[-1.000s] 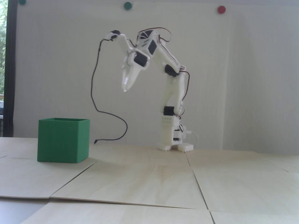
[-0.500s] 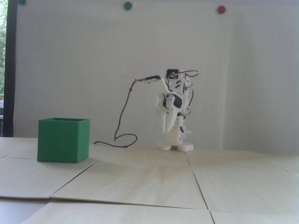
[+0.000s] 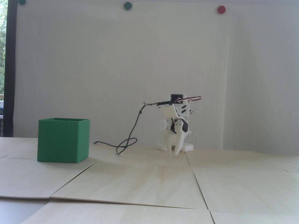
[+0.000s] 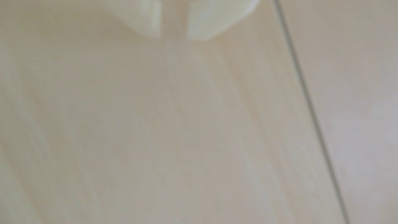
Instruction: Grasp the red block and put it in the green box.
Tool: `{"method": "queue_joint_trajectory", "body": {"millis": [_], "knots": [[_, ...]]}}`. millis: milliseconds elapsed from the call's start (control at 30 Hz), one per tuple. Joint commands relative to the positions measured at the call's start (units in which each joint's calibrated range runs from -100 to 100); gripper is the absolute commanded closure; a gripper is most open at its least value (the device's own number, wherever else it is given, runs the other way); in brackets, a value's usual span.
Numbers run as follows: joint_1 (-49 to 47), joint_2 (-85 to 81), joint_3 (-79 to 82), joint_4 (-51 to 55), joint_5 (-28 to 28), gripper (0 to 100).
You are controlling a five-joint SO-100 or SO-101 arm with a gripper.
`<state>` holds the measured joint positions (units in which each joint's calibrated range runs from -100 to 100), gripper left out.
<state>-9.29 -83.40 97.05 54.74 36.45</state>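
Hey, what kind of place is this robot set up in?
Probably an indoor hobby or lab test bench, not a factory. A small white arm stands on pale wooden panels before a plain white wall with coloured dots, and a window strip shows at the fixed view's left edge.

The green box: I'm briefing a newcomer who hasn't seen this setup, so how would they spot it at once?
In the fixed view, start at the pale wooden table before the white wall. On its left side, well apart from the folded white arm, stands the green box. It is an open-topped matte cube, the only large coloured thing on the table; the green dots on the wall are small and round.
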Motion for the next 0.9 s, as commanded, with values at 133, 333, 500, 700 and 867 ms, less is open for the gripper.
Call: {"method": "queue_joint_trajectory", "body": {"millis": [133, 333, 500, 700, 867], "knots": [[-4.43, -11.79, 0.11, 6.81, -0.06, 98], [-5.31, -15.03, 0.11, 9.42, -0.06, 97], [-5.31, -15.03, 0.11, 9.59, -0.43, 97], [-5.15, -15.03, 0.11, 9.59, -0.43, 98], [-4.91, -15.03, 0.11, 9.68, -0.43, 98]]}}
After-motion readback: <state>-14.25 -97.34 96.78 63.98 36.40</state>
